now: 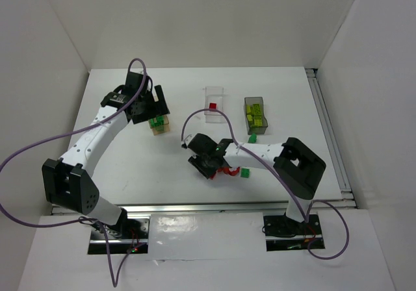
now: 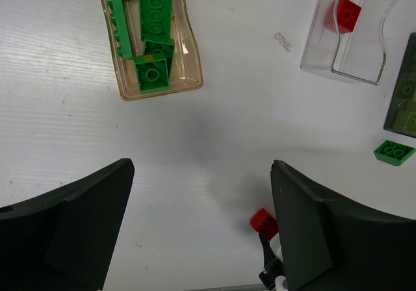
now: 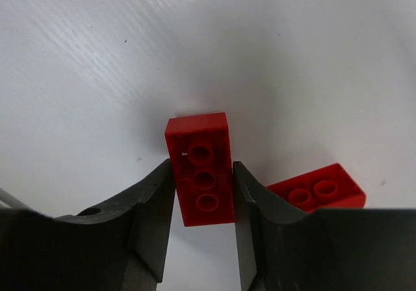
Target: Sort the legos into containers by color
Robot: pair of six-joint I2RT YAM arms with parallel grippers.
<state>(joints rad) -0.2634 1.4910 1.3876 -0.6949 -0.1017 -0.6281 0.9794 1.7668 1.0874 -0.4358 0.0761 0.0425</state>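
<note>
My right gripper (image 3: 203, 193) is shut on a red brick (image 3: 200, 169), its jaws pressed against both long sides; in the top view it (image 1: 207, 167) is low at the table's middle. A second red brick (image 3: 316, 190) lies just to the right. My left gripper (image 2: 201, 200) is open and empty, hovering by the orange-tan bin (image 2: 159, 95) that holds several dark green bricks (image 2: 155, 18). The clear bin (image 2: 364, 57) holds one red brick (image 2: 346, 13). The dark grey bin (image 1: 255, 101) holds yellow-green bricks (image 1: 254, 117).
A loose green brick (image 2: 394, 152) lies beside the dark grey bin (image 2: 403, 76). Another green brick (image 1: 246, 172) and red pieces (image 1: 229, 171) lie by my right gripper. White walls close the table's sides and back.
</note>
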